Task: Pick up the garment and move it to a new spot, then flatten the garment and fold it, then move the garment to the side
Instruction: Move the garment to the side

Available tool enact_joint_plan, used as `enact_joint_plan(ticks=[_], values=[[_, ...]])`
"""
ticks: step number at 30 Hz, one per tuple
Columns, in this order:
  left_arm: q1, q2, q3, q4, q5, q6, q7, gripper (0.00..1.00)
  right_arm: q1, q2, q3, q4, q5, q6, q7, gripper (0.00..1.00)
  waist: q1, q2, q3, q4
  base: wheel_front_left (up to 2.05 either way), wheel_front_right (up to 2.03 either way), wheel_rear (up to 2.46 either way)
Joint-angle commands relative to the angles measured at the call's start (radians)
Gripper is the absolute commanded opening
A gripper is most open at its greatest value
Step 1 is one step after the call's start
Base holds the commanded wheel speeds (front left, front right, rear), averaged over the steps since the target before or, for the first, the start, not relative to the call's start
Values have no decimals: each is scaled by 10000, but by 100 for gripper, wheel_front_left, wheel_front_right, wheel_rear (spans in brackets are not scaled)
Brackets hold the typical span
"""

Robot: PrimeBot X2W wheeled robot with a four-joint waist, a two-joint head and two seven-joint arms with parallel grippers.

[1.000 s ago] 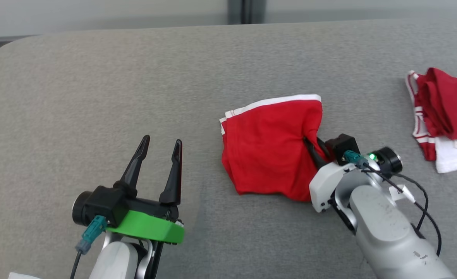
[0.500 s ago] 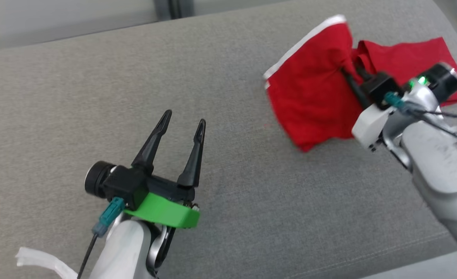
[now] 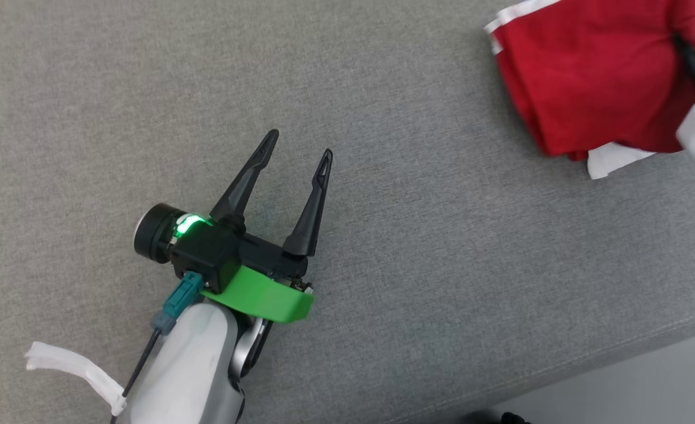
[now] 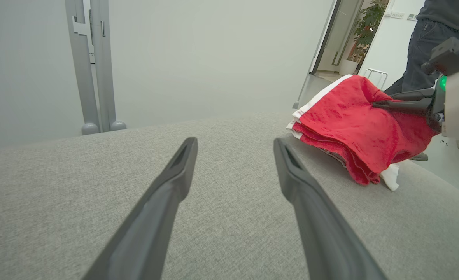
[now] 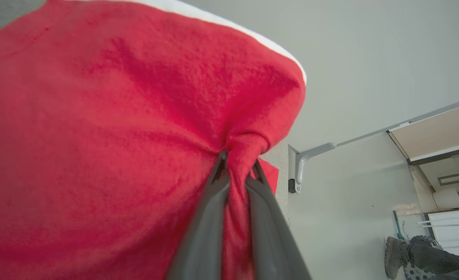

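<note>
1. Step (my read): carrying the red garment (image 3: 583,76) to the side. Go slow & low so the layers don't slip; land it flat, fully on the grey surface (image 3: 442,265), not over the edge.
2. Right gripper (image 5: 237,165): clenched on a bunched pinch of garment; rest hangs to its left & below, top right in head view.
3. Left gripper (image 3: 300,142): spread wide, empty, well apart from garment.
</note>
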Motion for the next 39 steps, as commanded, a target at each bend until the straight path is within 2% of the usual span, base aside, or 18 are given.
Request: enact_joint_plan(ticks=[1,4,9,17,18,19,26,30,37,39], values=[[-205,111,51,-30,-31,-41,2,100,-227,-190,-141,169,131,-18,-30,0,-1,-1,492,207,0,0,0],[-349,134,82,-90,-70,-42,2,100,-422,-493,-540,727,-34,-18,-55,0,-1,-1,754,386,0,0,0],[-512,116,70,-154,-87,-41,2,100,-602,-551,-1148,1457,-512,-18,-106,0,-1,-1,1040,620,0,0,0],[-641,71,86,-95,-152,-38,2,100,-792,-77,-2109,2223,-1351,-19,-129,0,-1,-1,1204,850,0,0,0],[-638,68,93,-71,-168,-39,2,100,-792,-41,-2221,2308,-1495,-19,-137,78,-1,-1,1174,875,0,0,0],[-638,62,102,-56,-177,-39,2,100,-808,2,-2345,2376,-1572,-19,-134,100,-1,-1,1144,889,0,0,0],[-359,5,181,99,-268,-37,2,100,-825,382,-2780,2635,-2066,-19,-66,100,-1,-1,476,925,0,0,0],[-80,-37,360,114,-365,-38,2,100,-1026,662,-3047,2513,-1977,-19,-219,100,-1,-1,-181,943,0,0,0],[445,-98,852,36,-532,-38,2,100,-1042,1574,-3056,1914,-1585,-19,-723,100,-1,-1,-1511,1096,0,0,0],[654,-106,1102,-17,-601,-38,2,100,-900,1952,-3472,1680,-1053,-19,-918,100,-1,-1,-1892,1176,0,0,0]])
